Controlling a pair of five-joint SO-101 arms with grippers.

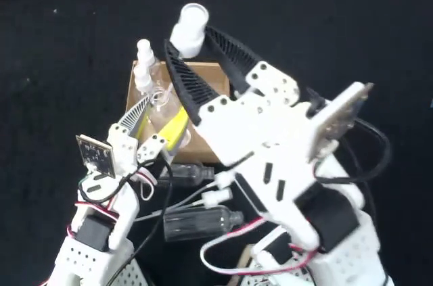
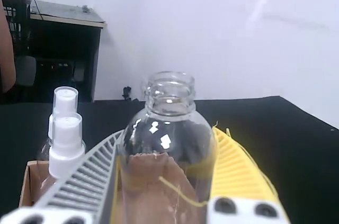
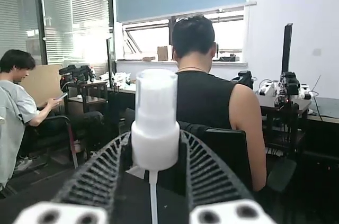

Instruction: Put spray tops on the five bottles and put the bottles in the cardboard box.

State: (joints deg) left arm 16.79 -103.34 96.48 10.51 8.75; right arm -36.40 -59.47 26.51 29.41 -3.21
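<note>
My left gripper [image 1: 162, 113], with one grey and one yellow finger, is shut on a clear uncapped bottle [image 1: 162, 109] held upright over the cardboard box [image 1: 210, 73]. The bottle's open neck [image 2: 169, 91] points up between the fingers [image 2: 85, 181]. Two bottles with white spray tops [image 1: 143, 63] stand in the box, next to the held one [image 2: 64, 134]. My right gripper [image 1: 189, 37], black-fingered, is shut on a white spray top [image 1: 189, 26] raised beyond the box's far edge. In the right wrist view the spray top [image 3: 155, 123] stands upright between the fingers, its tube hanging down.
Two uncapped clear bottles lie on the black table near the arm bases, one [image 1: 186, 173] just in front of the box and one [image 1: 199, 222] closer in. Two loose white spray tops lie between them. Cables run around the bases.
</note>
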